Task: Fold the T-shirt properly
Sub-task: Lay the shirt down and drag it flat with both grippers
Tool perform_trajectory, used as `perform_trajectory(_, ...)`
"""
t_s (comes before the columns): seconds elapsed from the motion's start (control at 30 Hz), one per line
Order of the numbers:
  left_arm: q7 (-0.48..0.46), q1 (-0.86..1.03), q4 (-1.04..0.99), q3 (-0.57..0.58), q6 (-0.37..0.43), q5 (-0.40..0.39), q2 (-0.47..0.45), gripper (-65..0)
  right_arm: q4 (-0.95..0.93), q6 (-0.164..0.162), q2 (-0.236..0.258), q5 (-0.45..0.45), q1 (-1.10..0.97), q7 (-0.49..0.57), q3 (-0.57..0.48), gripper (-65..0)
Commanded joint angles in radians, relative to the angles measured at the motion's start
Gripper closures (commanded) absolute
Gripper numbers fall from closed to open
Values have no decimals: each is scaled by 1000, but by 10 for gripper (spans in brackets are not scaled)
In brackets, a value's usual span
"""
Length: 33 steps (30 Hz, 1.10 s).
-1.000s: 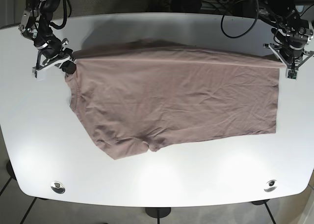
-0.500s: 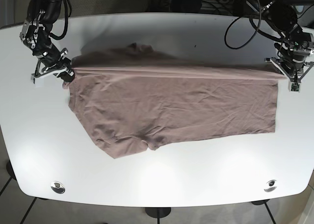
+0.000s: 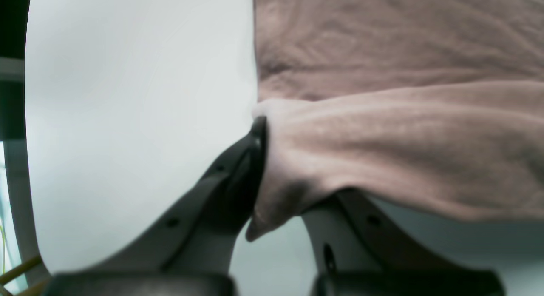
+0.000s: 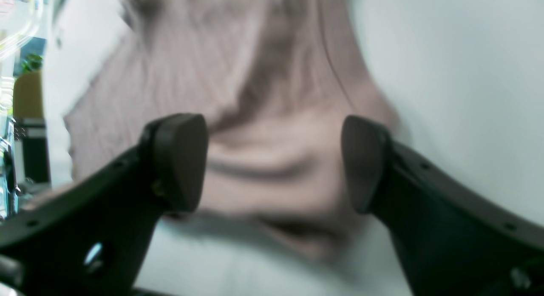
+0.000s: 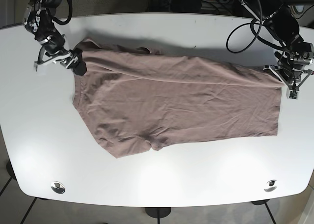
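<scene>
Mauve T-shirt [image 5: 176,101] lying lengthwise left-right, back edge lifted

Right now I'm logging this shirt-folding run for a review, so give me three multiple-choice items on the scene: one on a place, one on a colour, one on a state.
1. Where does the T-shirt lie?
A. on the white table
B. on the floor
C. hanging off a chair

2. What colour is the T-shirt?
A. navy blue
B. dusty pink-brown
C. bright green

3. What state is the left tool in?
A. wide open over bare table
B. out of sight
C. shut on a T-shirt edge

Answers:
1. A, the base view shows it spread on the white table.
2. B, all three views show it as muted pink-brown.
3. C, the left wrist view shows cloth pinched between its fingers, while the right tool stands open over the fabric.
</scene>
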Motion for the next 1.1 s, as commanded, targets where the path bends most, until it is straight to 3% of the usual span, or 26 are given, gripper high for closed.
perform_trajectory(0.03,-11,-11,20,-2,6,-5,-16,0,43,7,10,17,-39,21,4,-430)
perform_trajectory(0.33,-11,-11,21,-2,6,-5,-16,0,-14,7,13,17,-151,-23,3,-425)
perform_trajectory(0.53,-11,-10,21,-2,6,-5,-18,0,-75,7,10,14,-120,-28,-125,-420)
perform_trajectory(0.57,-11,-10,23,-2,6,-5,-18,0,-94,7,10,14,-108,-28,-129,-406)
perform_trajectory(0.73,-11,0,23,-5,6,-5,-20,0,-124,7,14,14,-78,-28,-134,-14)
perform_trajectory(0.97,-8,36,136,-5,6,-11,-16,0,94,7,20,16,-166,-34,-128,-19)
perform_trajectory(1.1,-5,56,207,-11,6,-13,-18,0,193,10,68,46,-229,-103,-105,-19)
